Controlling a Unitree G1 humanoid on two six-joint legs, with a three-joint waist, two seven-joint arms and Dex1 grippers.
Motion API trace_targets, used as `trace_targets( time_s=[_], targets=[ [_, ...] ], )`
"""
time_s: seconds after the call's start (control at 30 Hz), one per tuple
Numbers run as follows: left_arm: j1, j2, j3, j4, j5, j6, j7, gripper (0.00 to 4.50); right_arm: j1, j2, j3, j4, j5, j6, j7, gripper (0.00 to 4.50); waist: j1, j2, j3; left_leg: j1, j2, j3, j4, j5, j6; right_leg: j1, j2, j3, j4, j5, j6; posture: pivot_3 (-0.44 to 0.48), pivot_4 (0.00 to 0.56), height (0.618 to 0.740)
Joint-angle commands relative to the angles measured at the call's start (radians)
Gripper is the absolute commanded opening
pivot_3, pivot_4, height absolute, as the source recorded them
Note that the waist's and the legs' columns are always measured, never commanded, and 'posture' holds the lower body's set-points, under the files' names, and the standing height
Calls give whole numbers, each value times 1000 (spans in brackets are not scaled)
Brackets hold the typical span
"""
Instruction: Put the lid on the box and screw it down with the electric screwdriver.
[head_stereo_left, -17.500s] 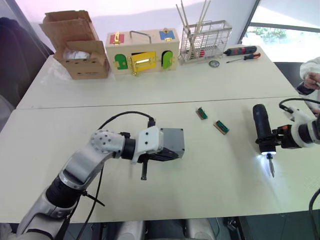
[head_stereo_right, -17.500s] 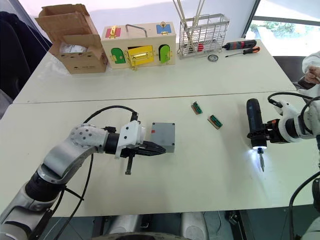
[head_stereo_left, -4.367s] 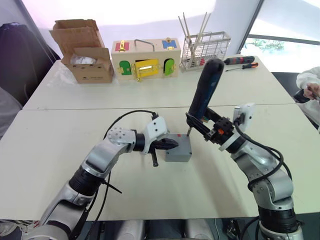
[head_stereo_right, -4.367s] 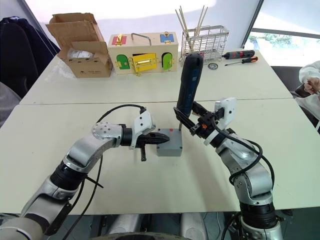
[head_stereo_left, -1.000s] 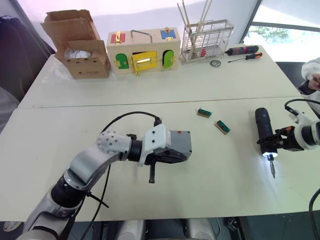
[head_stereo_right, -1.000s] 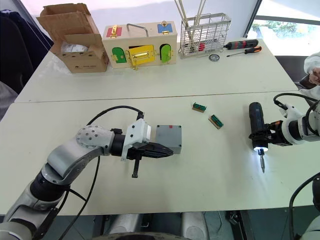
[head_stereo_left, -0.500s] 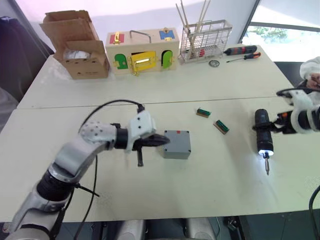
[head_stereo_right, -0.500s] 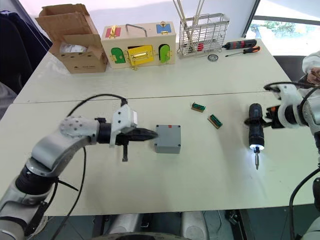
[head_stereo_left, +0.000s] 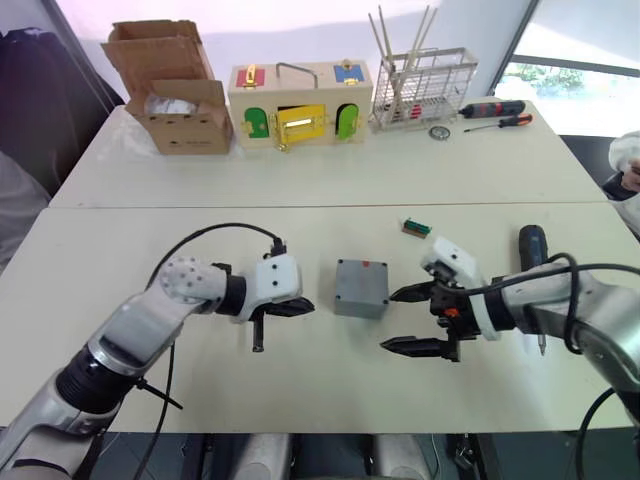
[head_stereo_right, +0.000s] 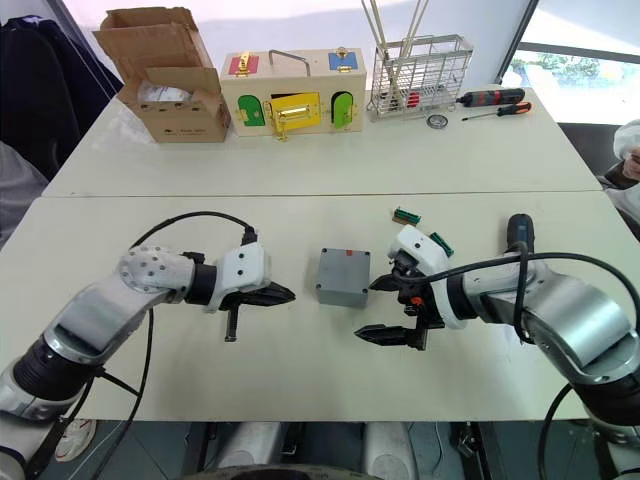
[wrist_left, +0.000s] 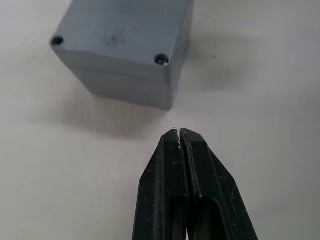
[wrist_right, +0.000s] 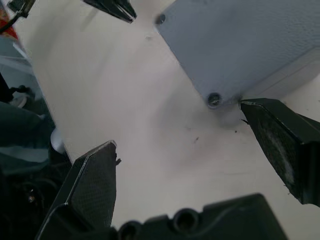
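The grey box (head_stereo_left: 361, 287) stands in the middle of the near table with a red mark on its far edge. The lid (wrist_left: 125, 27) sits on top of it, with screw heads showing at its corners. My left gripper (head_stereo_left: 306, 308) is shut and empty; its tip points at the box's left side from a short gap away. On the box's right, my right gripper (head_stereo_left: 389, 321) is open and empty, with one fingertip (wrist_right: 250, 111) close to the box's near right corner. The black electric screwdriver (head_stereo_left: 529, 243) lies on the table behind my right arm.
On the far table stand a brown cardboard box (head_stereo_left: 178, 88), a wooden box with coloured doors (head_stereo_left: 298, 91), a wire basket (head_stereo_left: 422, 87) and hand screwdrivers (head_stereo_left: 497, 108). A small green part (head_stereo_left: 416, 227) lies behind the right gripper. A person's sleeve (head_stereo_left: 628, 160) shows at the right edge.
The right gripper has let go of the electric screwdriver, which now lies on the table, and has moved left to the box, open. The left gripper has drawn back a little from the box.
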Motion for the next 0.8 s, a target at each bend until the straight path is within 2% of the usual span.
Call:
trace_targets(
  time_s=[0.03, 0.17, 0.4, 0.57, 0.7, 0.8],
  targets=[
    [1, -84, 14, 27, -32, 11, 32, 0, -1, 36, 12, -8, -21, -17, -39, 4487, -4, 0, 0, 0, 0, 0, 0, 0, 0, -1, 0, 0, 0, 0, 0, 0, 150, 730],
    [-29, -130, -32, 115, 39, -60, 34, 0, 6, 62, 36, 2, -37, -29, -50, 4487, -5, 0, 0, -1, 0, 1, -1, 3, -6, -3, 0, 0, 1, 0, 0, 0, 150, 730],
    [-80, -193, -53, 230, 92, -146, 21, 0, 8, 130, 37, -26, -3, 7, -76, 4487, -3, 0, 0, -1, 0, 0, 0, 1, -2, -2, 1, 0, 1, 0, 0, 0, 150, 730],
    [-90, -180, -83, 288, 179, -208, 19, 0, 29, 151, 12, -67, 32, 44, -96, 4487, -4, 0, 0, -1, 0, 0, 0, 3, -6, -2, 1, 0, 1, 0, 0, 0, 150, 730],
    [-80, -159, -71, 294, 203, -219, 13, 0, 43, 116, -26, -79, 42, 46, -95, 4487, -5, 0, 0, -1, 1, 0, 0, 1, -1, -2, 1, 0, 1, 0, 0, 0, 150, 730],
    [-42, -114, -22, 224, 158, -173, -17, 0, 52, -42, -27, -5, -97, -94, -44, 4487, -5, 0, 0, -1, 0, 1, 0, 0, -1, -3, 1, 1, 1, 0, 0, 0, 150, 730]
  ],
)
